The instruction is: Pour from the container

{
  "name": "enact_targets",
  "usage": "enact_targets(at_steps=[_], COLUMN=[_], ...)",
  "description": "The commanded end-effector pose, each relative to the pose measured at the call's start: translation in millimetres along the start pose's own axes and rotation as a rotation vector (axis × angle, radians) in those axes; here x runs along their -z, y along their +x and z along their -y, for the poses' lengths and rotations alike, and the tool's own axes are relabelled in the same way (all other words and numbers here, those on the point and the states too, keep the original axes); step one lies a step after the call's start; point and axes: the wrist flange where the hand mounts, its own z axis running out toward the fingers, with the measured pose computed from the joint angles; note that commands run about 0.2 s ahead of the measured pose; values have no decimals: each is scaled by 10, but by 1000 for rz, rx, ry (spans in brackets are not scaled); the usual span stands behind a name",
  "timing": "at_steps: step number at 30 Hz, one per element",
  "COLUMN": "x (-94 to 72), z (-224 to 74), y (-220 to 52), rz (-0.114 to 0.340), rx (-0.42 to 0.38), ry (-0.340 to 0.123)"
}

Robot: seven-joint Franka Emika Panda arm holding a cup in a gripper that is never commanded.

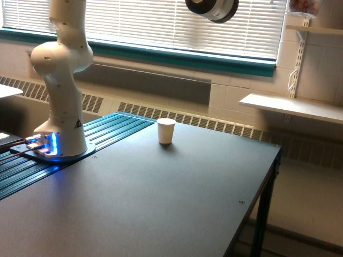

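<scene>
A dark, matte, flat-topped desk (161, 209) is shown filling the lower part of the exterior view. The white, jointed base column of the Franka arm (61, 80) is seen at the exterior view's left, bolted to a round foot that is lit blue on its front (a ribbed teal panel (107, 131) lies just beside it). A small opaque white paper cup (166, 130) is set upright on the desk, well apart from the arm's base and nearer the far edge. At the top edge of the view a rounded black-and-white section of the arm (213, 8) is cut off by the frame. At the upper right corner, a small clear plastic cup (304, 7) holding reddish-brown bits is partly visible, high above the desk and well apart from the white paper cup. The end effector is not shown, so its grasp cannot be judged. A white wall shelf (292, 107) and closed window blinds (161, 24) are seen behind.
</scene>
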Motion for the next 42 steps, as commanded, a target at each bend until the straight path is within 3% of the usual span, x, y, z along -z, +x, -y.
enact_targets(at_steps=[1, 3, 8, 13, 19, 24, 31, 40, 42], x=[-117, -147, -158, -50, 214, 443, 738, 1122, 1181], z=[-109, -213, -782, -929, -1040, -988, -902, -571, -577], y=[-114, -101, 41, -64, -407, -833, -1514, -2296, -2363], rz=[90, 115, 173, 264, 417, 565, 781, 1044, 1082], rx=[114, 125, 103, 146, 174, 215, 203, 255, 268], ry=[-61, -95, -229, -290, -346, -363, -365, -322, -325])
